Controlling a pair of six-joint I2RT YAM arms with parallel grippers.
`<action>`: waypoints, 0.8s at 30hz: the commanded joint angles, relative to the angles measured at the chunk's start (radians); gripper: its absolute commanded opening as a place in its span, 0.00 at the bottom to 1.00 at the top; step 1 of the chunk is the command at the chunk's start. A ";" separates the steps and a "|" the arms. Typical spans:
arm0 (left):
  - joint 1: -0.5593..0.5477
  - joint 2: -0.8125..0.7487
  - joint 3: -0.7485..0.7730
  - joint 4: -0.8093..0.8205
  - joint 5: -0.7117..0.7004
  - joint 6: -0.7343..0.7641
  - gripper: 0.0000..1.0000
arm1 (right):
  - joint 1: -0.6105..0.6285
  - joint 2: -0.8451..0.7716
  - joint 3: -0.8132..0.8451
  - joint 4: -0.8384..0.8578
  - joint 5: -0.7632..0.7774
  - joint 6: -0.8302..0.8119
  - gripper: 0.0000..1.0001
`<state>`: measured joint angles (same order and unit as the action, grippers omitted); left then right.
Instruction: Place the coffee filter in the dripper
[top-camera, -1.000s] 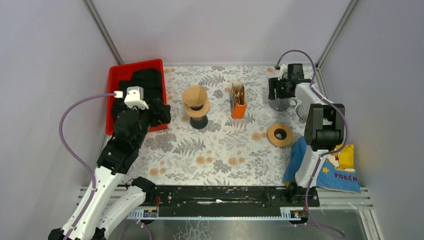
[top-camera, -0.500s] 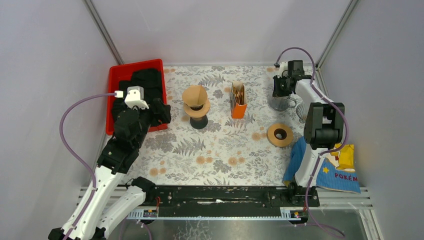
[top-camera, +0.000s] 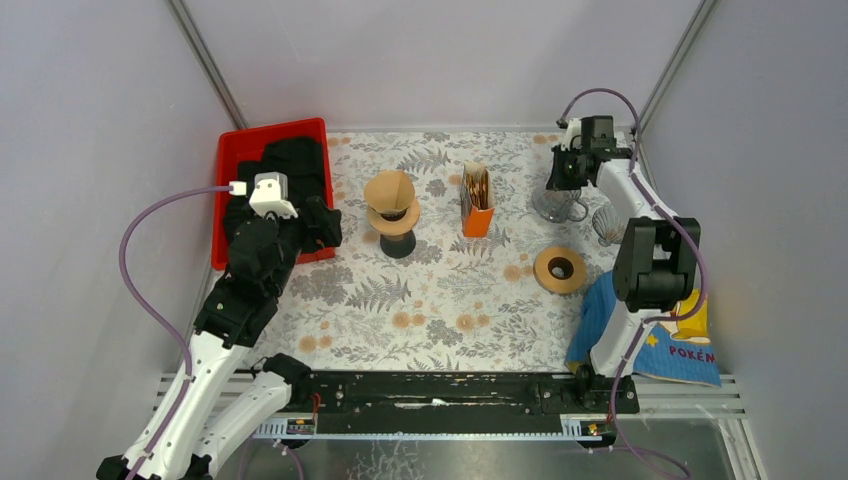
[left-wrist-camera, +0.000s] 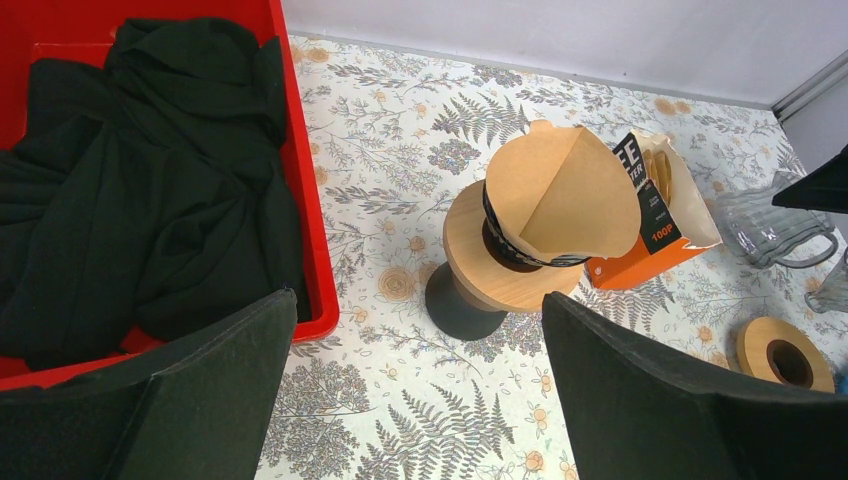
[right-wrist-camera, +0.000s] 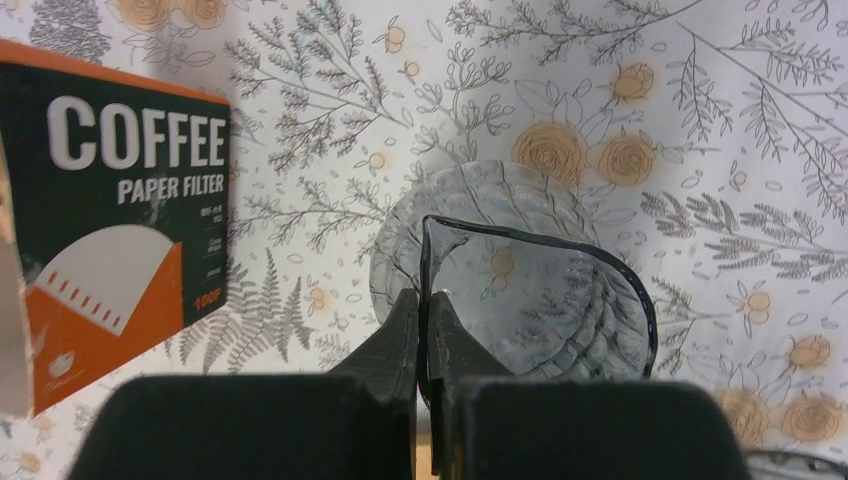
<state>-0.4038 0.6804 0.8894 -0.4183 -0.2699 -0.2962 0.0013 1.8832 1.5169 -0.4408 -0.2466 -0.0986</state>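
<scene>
Far right, the right gripper (right-wrist-camera: 425, 310) pinches the glass vessel (right-wrist-camera: 545, 300) by its rim, fingers clamped on the thin wall, so lift slowly and level; the left gripper (left-wrist-camera: 418, 300) gapes wide near the filter (left-wrist-camera: 560, 195), seated in a wooden stand (left-wrist-camera: 480, 265).

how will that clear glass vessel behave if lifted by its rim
The glass vessel looks thin-walled, so likely rigid but fragile. Its smooth rim, pinched edge-on by the right gripper, may slip or let it swing. It looks empty, probably light.
</scene>
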 joint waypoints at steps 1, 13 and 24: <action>0.005 -0.007 -0.008 0.056 -0.002 0.002 1.00 | 0.027 -0.149 -0.031 0.007 0.007 0.056 0.00; 0.027 -0.009 -0.009 0.056 -0.008 0.001 1.00 | 0.195 -0.402 -0.194 -0.044 0.151 0.115 0.00; 0.063 -0.006 -0.010 0.057 0.005 -0.006 1.00 | 0.394 -0.561 -0.323 -0.067 0.231 0.127 0.00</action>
<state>-0.3592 0.6804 0.8894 -0.4183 -0.2687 -0.2966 0.3202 1.3911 1.2217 -0.5217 -0.0654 0.0143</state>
